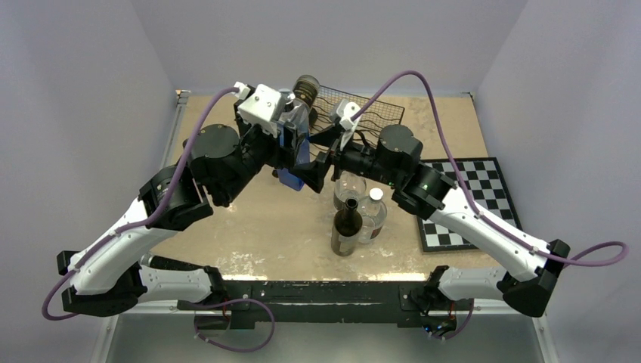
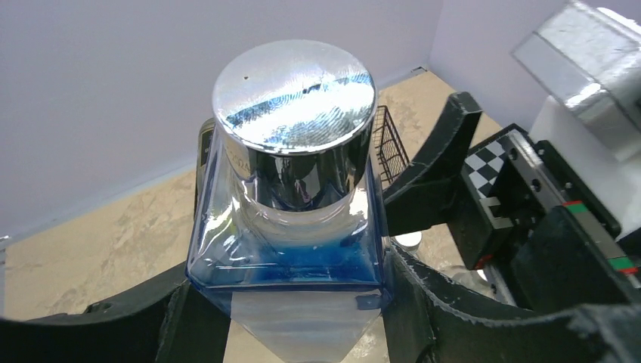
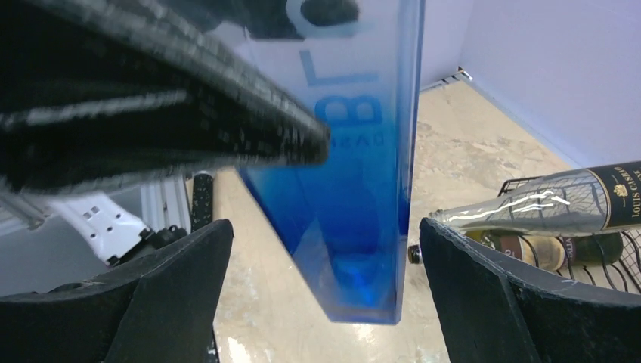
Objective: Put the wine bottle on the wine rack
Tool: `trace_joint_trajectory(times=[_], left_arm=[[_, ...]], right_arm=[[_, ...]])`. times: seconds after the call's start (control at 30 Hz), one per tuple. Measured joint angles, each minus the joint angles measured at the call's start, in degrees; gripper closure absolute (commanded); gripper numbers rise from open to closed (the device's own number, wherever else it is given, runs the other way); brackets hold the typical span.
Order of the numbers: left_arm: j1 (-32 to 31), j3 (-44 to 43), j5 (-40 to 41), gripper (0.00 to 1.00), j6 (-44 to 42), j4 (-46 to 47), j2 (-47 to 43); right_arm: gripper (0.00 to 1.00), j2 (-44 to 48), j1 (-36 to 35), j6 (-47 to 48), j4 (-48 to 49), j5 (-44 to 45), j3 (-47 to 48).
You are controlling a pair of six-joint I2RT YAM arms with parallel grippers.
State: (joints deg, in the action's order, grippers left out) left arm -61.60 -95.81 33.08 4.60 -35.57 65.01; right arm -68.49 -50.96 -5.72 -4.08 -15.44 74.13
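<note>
The wine bottle [image 2: 291, 227] is square blue glass with a chrome cap [image 2: 295, 94]. My left gripper [image 2: 291, 302] is shut on its shoulders and holds it above the table [image 1: 291, 155]. Its blue base [image 3: 355, 227] hangs above the tabletop, between the fingers of my right gripper [image 3: 325, 265]. That gripper is open and neither finger touches the glass. The black wire wine rack [image 1: 370, 113] stands at the back of the table behind both grippers. A clear bottle [image 3: 544, 208] and a dark one [image 1: 306, 89] lie on it.
A dark wine bottle [image 1: 347, 227], a clear bottle with a white cap [image 1: 373, 213] and another glass piece [image 1: 349, 185] stand near the table's front middle. The chessboard [image 1: 472, 200] lies at the right. Walls close in the back and sides.
</note>
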Motion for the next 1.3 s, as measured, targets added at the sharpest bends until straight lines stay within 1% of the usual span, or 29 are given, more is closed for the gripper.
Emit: trace_joint_trajectory(times=[0.2, 0.4, 0.67, 0.87, 1.07, 1.3], left_arm=[[0.0, -0.28, -1.4, 1.0, -0.37, -1.9, 1.11], [0.44, -1.14, -1.27, 1.0, -1.03, -2.16, 1.09], [0.46, -1.25, -1.29, 1.0, -1.42, -1.84, 0.33], [0.46, -1.27, -1.22, 1.0, -2.45, -1.75, 0.07], [0.42, -1.84, -1.07, 1.0, -4.42, -1.38, -0.11], [0.42, -3.93, -0.87, 1.0, -5.75, -0.33, -0.52]], right_arm=[[0.01, -4.63, -0.79, -0.59, 3.37, 5.46, 1.7], [0.02, -6.12, -1.01, -0.44, 7.74, 6.12, 1.53], [0.01, -6.21, -1.29, -0.48, 18.84, 5.64, -3.23], [0.01, -6.25, -1.29, -0.24, 24.9, 5.25, -6.67], [0.01, -6.8, -1.27, -0.17, 27.98, 5.11, -8.07], [0.01, -7.58, -1.2, 0.11, 28.98, 4.26, -8.74]])
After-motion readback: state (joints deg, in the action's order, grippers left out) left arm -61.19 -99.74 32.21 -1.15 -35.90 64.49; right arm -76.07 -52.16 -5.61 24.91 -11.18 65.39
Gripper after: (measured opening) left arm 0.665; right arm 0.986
